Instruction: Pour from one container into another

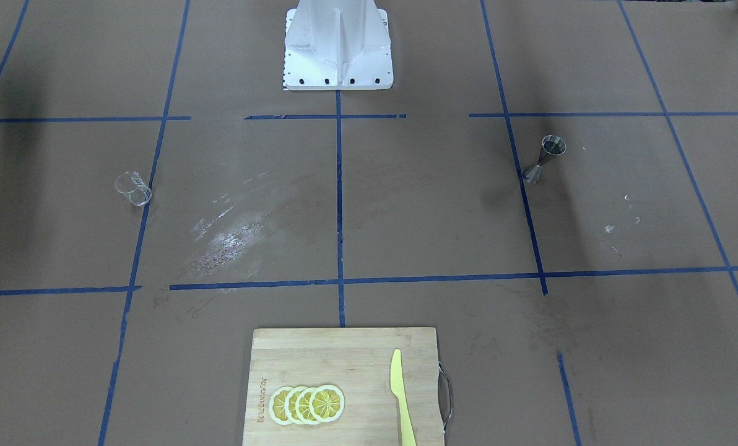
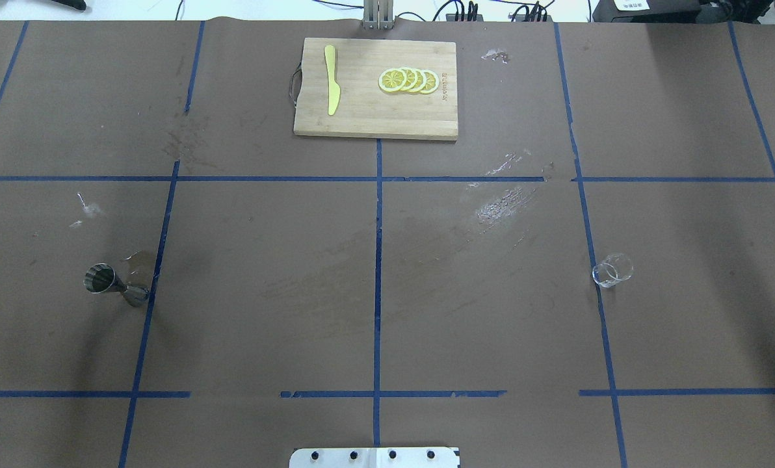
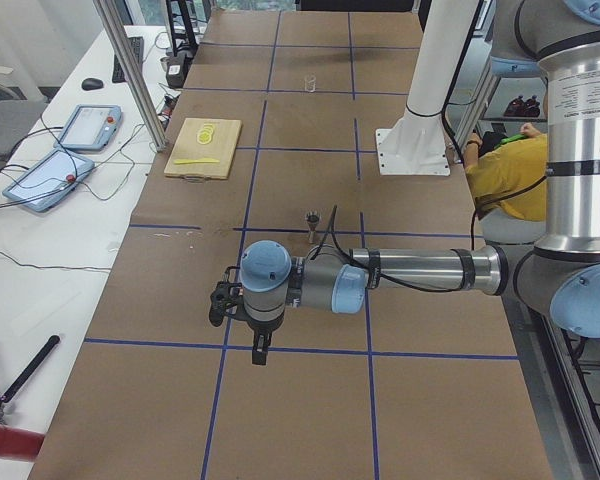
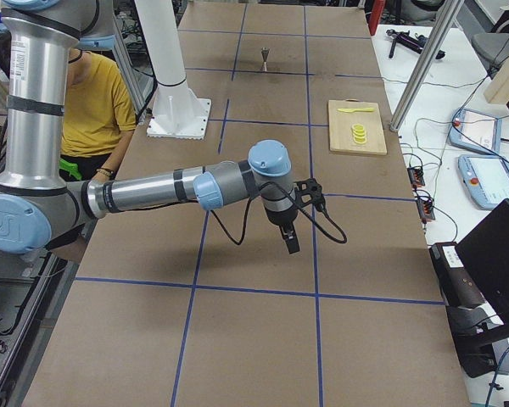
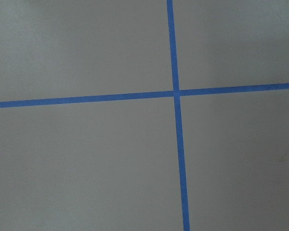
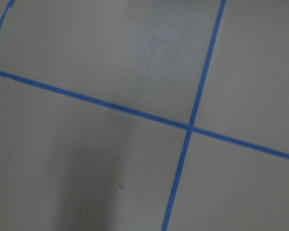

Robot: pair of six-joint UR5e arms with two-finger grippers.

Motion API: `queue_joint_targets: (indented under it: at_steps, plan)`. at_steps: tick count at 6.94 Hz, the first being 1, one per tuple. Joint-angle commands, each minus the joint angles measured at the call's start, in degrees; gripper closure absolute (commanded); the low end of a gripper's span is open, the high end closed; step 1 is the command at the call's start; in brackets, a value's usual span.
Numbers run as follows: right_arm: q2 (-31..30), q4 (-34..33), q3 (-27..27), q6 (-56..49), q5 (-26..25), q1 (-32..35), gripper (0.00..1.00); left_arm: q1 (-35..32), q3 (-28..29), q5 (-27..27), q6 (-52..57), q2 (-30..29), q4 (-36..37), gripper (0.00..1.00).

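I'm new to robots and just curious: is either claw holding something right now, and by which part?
Nothing seems held. The little glass and metal measuring cup stand alone on the table; the left claw and right claw hang bare elsewhere.

Front view: the cutting board (image 1: 344, 371) runs off the bottom edge, and the yellow knife (image 1: 399, 390) loses its end there. Overhead: the robot base (image 2: 374, 457) is cropped. The left gripper (image 3: 261, 352) and right gripper (image 4: 289, 242) show in the side views only, so their jaw state is unreadable. The beaker (image 3: 310, 83) is a speck and its contents are indiscernible.
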Motion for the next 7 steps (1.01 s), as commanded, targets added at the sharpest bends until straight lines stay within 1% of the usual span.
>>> queue_joint_targets:
  at_steps: [1,3,5,7]
  plan:
    - [-7.94,-4.60,-1.10,-2.33,1.79,1.78,0.00,0.00,0.04,-0.03,0.00,0.09,0.44,0.00]
    - [-8.69,-4.52,-4.17,-2.24,1.71,1.78,0.00,0.09,-0.13,-0.03,0.00,0.09,0.19,0.00]
    - [-9.04,-4.00,-3.92,-2.41,1.71,1.87,0.00,0.00,-0.13,-1.26,0.00,0.09,0.09,0.00]
    - [-7.47,-3.91,-3.65,-2.94,1.89,1.87,0.00,0.09,-0.39,-0.65,-0.09,-0.26,0.10,0.00]
